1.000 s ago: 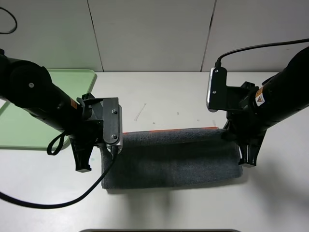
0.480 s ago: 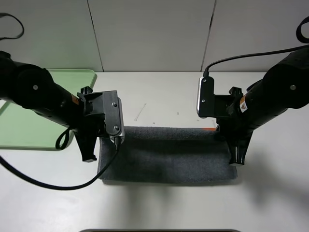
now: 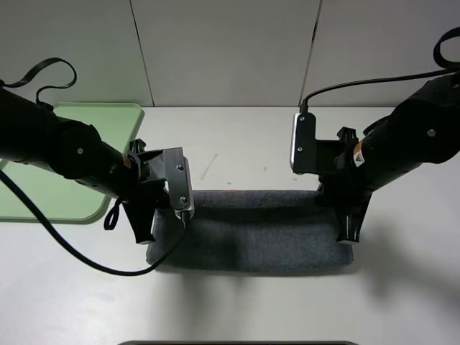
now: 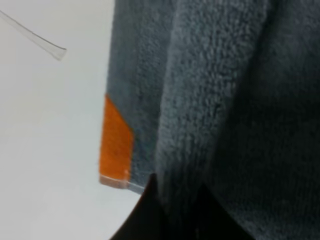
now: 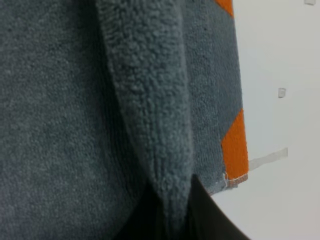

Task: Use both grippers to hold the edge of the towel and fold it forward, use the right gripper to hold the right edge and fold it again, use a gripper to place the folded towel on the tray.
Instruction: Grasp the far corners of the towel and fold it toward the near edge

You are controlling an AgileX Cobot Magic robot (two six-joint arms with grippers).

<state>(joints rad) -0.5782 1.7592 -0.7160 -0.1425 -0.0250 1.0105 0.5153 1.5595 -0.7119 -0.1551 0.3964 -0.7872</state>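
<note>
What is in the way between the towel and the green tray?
Nothing lies on the table between the towel and the tray. Only the left hand, pinching the towel's left end, and the left arm hang over that gap.

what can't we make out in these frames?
- Tray: exterior high view, left part cut off by the frame edge, partly behind the left arm.
- Towel orange band: mostly under the folded layer; only corners show in wrist views.
- Left gripper and right gripper: fingers cut off at wrist frame edges, dark and blurred.
- Dark object: cut off by exterior bottom edge.
</note>
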